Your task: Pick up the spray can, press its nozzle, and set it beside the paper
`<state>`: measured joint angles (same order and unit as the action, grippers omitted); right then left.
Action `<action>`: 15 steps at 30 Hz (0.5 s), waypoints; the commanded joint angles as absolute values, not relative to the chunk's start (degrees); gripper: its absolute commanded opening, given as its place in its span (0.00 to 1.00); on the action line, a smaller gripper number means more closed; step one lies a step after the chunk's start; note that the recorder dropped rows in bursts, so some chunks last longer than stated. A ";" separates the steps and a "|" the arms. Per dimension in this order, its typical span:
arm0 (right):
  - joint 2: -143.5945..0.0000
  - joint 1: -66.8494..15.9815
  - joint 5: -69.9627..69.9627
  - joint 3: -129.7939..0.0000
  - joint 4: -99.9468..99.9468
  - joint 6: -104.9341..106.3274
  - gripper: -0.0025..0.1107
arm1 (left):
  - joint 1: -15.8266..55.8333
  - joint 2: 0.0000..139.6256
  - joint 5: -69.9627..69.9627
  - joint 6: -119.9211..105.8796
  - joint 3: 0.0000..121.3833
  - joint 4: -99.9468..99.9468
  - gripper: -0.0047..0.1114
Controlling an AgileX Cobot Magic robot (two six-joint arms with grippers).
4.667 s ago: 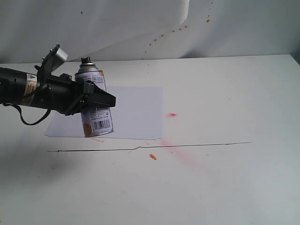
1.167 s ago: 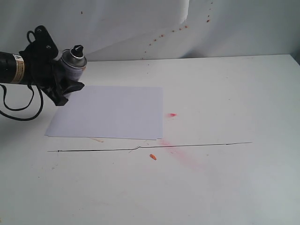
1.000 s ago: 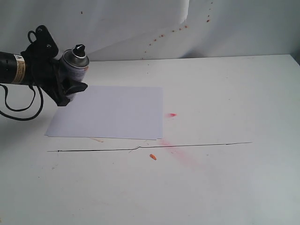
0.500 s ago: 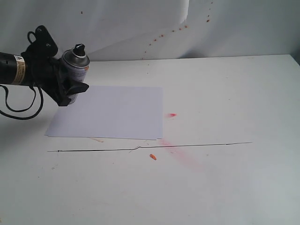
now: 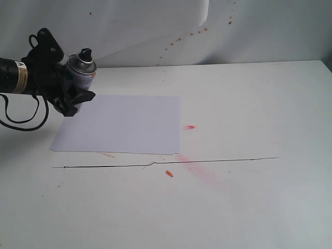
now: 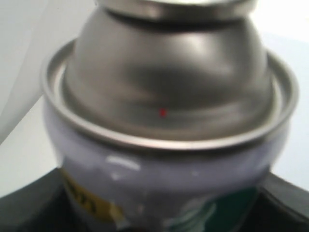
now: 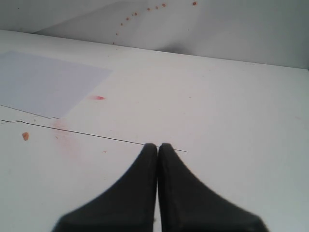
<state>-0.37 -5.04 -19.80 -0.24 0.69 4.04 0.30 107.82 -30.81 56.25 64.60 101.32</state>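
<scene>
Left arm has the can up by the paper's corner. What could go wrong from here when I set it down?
1. The spray can is held in the left gripper right by the far left corner of the paper, so it may land on the sheet, not beside it.
2. The can looks tilted in the gripper; released like that, it might topple.
3. The nozzle is exposed; a bump could spray the paper.

No readable text anywhere. In the left wrist view the spray can (image 6: 164, 121) gives only blurred yellow and teal patches of print, no letters (far too close and soft). The sticker (image 5: 19, 79) on the left arm (image 5: 6, 67) is too small to read.
</scene>
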 commanded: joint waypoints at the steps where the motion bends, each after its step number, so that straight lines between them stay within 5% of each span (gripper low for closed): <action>1: 0.00 -4.64 -19.54 0.00 0.61 4.11 0.02 | 0.65 107.44 -30.04 55.24 64.68 99.95 0.04; 15: 0.00 -4.64 -19.54 0.00 0.61 4.11 0.02 | 0.65 107.44 -31.62 56.79 63.31 99.95 0.04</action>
<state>-0.37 -5.04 -19.80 -0.24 0.69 4.04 0.30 107.82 -30.94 55.25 63.32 101.32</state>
